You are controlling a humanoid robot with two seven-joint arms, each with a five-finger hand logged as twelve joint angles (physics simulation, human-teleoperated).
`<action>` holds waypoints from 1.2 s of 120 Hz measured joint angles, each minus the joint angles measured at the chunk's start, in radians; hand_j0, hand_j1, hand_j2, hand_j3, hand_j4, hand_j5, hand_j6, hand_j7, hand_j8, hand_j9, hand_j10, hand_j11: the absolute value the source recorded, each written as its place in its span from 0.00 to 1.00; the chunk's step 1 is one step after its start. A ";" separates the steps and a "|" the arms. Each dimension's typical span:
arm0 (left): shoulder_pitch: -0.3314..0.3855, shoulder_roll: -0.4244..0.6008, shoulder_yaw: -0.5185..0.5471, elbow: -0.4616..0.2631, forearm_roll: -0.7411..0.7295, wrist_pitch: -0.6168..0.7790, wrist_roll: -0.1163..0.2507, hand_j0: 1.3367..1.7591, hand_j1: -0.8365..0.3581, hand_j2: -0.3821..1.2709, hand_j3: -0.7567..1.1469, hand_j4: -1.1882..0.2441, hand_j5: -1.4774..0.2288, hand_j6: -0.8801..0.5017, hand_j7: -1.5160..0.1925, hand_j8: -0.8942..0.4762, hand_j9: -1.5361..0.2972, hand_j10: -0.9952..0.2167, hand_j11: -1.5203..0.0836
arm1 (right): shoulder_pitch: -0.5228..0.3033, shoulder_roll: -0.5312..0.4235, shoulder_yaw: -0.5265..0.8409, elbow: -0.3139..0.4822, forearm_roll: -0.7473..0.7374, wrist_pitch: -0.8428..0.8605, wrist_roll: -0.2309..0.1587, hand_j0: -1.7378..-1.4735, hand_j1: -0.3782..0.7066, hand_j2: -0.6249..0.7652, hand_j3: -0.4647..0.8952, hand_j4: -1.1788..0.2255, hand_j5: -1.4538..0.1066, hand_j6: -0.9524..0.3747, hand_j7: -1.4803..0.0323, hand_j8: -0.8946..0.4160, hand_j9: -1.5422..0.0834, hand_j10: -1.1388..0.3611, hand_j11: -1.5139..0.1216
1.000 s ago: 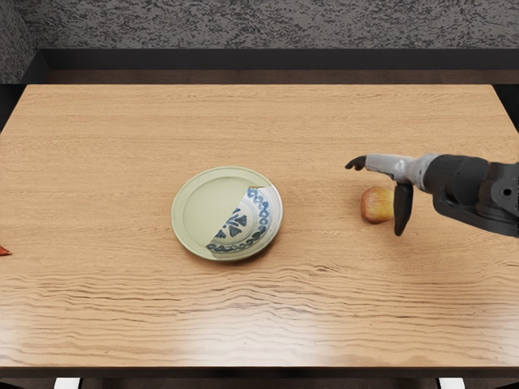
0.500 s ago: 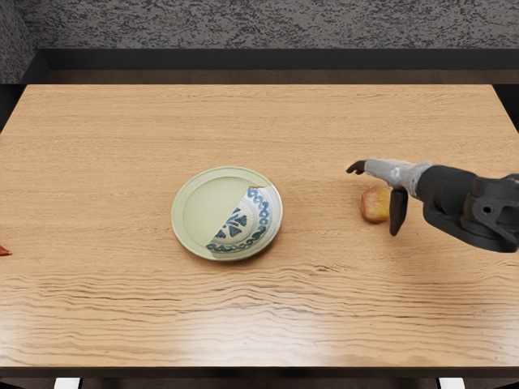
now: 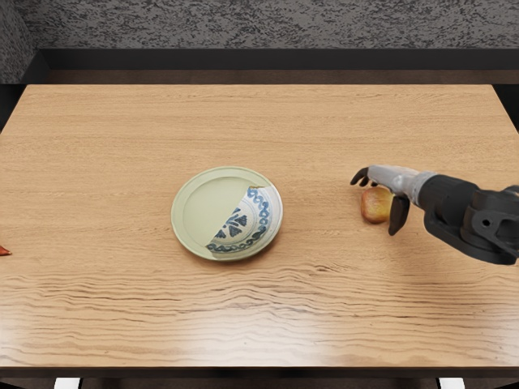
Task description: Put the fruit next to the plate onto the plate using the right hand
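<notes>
Fruit (image 3: 374,205) and plate (image 3: 188,204) both lie on the wooden desk (image 3: 243,121), well apart from each other. The desk fills almost the whole view, and its grain runs from left to right. The plate is round and pale green and sits a little left of the middle. A blue and white ornament covers its lower right part; it is a pattern of shapes, not letters.

The right arm comes in from the right edge, dark and thick. Its right hand (image 3: 393,177) reaches toward the left. The fingers are spread and hold nothing: one dark fingertip (image 3: 358,177) points to the left, beyond the fruit, and another finger (image 3: 397,215) hangs down at the fruit's right side.

The fruit is to the right of the plate, just under and in front of the hand, between these two fingers. I cannot tell if any finger touches it. It is small, yellow with a red blush, and almost round. It looks only a little taller than wide, so I cannot say which way it points.

A tiny red thing (image 3: 3,251) shows at the left edge.
</notes>
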State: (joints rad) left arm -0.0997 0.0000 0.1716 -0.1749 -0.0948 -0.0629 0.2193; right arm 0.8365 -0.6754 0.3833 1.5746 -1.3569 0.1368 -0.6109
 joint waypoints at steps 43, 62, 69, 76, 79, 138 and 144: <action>0.000 0.000 0.000 0.000 0.000 0.000 0.000 0.76 0.99 0.23 0.40 0.83 0.87 0.64 0.89 0.65 0.84 0.82 0.95 | -0.017 0.004 0.000 0.000 -0.017 -0.028 0.000 0.30 0.44 0.40 0.34 0.57 0.62 0.43 0.65 0.39 0.65 0.50 0.62; 0.000 0.000 0.000 0.000 0.000 0.000 0.000 0.76 0.99 0.23 0.40 0.83 0.87 0.64 0.89 0.65 0.84 0.82 0.95 | -0.021 0.007 0.000 -0.004 -0.018 -0.030 0.000 0.31 0.51 0.41 0.34 0.51 0.56 0.41 0.59 0.38 0.59 0.45 0.57; 0.000 0.000 0.000 0.000 0.000 0.000 0.000 0.76 0.99 0.23 0.40 0.83 0.87 0.64 0.89 0.65 0.84 0.82 0.95 | -0.022 0.008 0.000 -0.004 -0.018 -0.030 0.000 0.31 0.53 0.45 0.34 0.48 0.54 0.42 0.56 0.39 0.56 0.43 0.54; 0.000 0.000 0.000 0.000 0.000 0.000 0.000 0.76 0.99 0.23 0.40 0.83 0.87 0.64 0.89 0.65 0.84 0.82 0.95 | -0.022 0.008 0.000 -0.005 -0.018 -0.030 -0.001 0.31 0.54 0.49 0.34 0.45 0.51 0.43 0.53 0.39 0.53 0.40 0.51; 0.000 0.000 0.000 0.000 0.000 0.000 0.000 0.76 0.99 0.23 0.40 0.83 0.87 0.64 0.89 0.65 0.84 0.82 0.95 | -0.023 0.008 0.000 -0.005 -0.018 -0.030 -0.001 0.32 0.55 0.50 0.34 0.44 0.50 0.43 0.52 0.40 0.52 0.39 0.50; 0.000 0.000 0.000 0.000 0.000 0.000 0.000 0.76 0.99 0.23 0.40 0.83 0.87 0.64 0.89 0.65 0.84 0.82 0.95 | -0.020 0.014 0.014 -0.006 -0.004 -0.024 0.000 0.34 0.56 0.63 0.34 0.33 0.31 0.49 0.34 0.44 0.33 0.42 0.32; 0.000 0.000 0.000 0.000 0.000 0.000 0.000 0.76 0.99 0.23 0.40 0.83 0.87 0.64 0.89 0.65 0.84 0.82 0.95 | -0.018 0.021 0.023 -0.006 -0.005 -0.023 0.000 0.33 0.56 0.66 0.34 0.32 0.30 0.48 0.34 0.44 0.33 0.41 0.32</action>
State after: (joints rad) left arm -0.0997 0.0000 0.1716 -0.1749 -0.0950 -0.0629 0.2193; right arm 0.8188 -0.6546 0.4065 1.5687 -1.3616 0.1142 -0.6111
